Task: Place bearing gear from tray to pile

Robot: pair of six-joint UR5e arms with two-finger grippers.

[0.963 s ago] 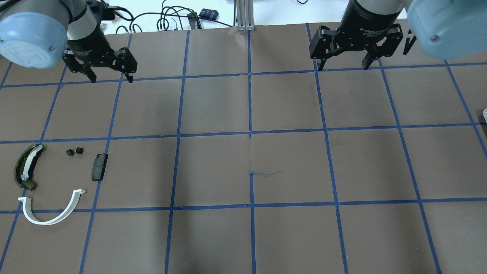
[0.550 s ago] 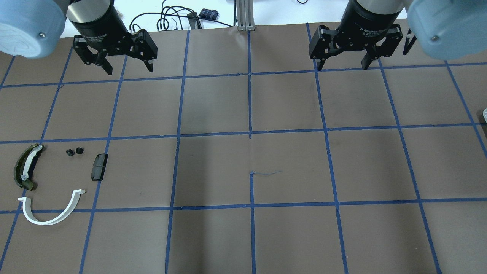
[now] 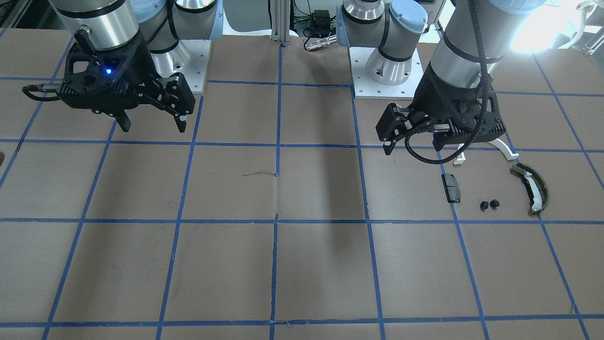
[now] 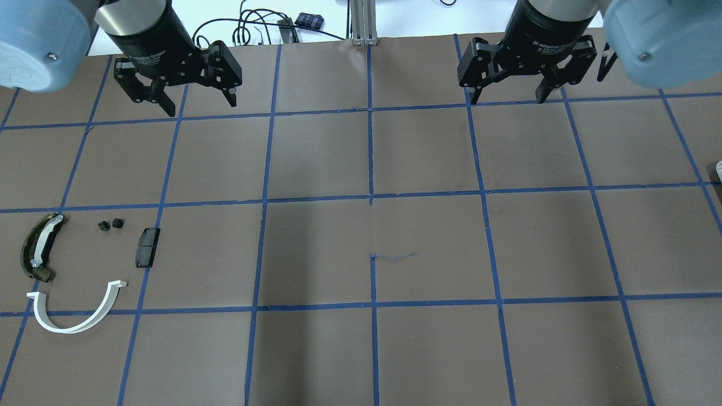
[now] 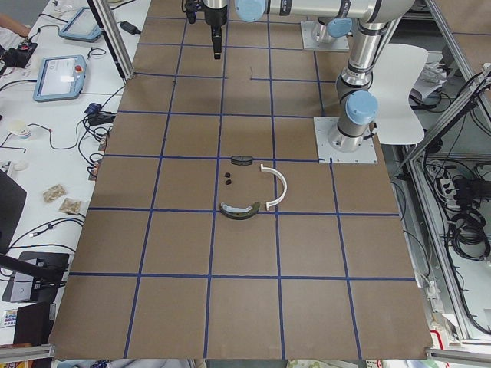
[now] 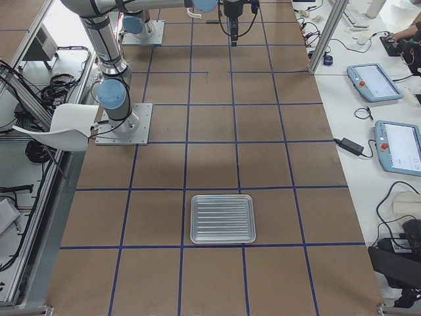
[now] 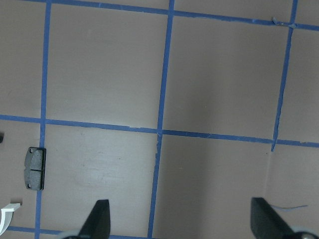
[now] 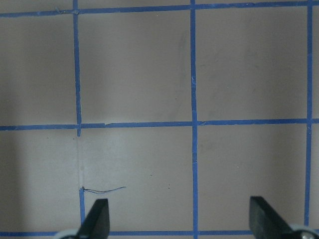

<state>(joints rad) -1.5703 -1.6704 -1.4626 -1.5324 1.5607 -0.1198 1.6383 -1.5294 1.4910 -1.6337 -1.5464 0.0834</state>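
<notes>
The pile lies at the table's left: a white half-ring (image 4: 76,313), an olive-green curved piece with a white insert (image 4: 39,248), a dark block (image 4: 147,247) and two small black bearing gears (image 4: 111,225), also seen from the front (image 3: 489,204). My left gripper (image 4: 200,104) is open and empty, high above the table, beyond the pile toward the far side. In its wrist view the dark block (image 7: 35,168) shows at the left. My right gripper (image 4: 507,98) is open and empty at the far right. The metal tray (image 6: 222,218) shows nothing in it.
The brown table carries a grid of blue tape (image 4: 370,197). A loose blue thread (image 4: 395,256) lies near the middle. Cables and small items (image 4: 265,25) sit beyond the far edge. The tray's edge (image 4: 719,169) just shows at the right border.
My left gripper has moved right and slightly farther from the pile, turning its jaws square to the view, still open and empty. The right arm and the pile have not moved.
</notes>
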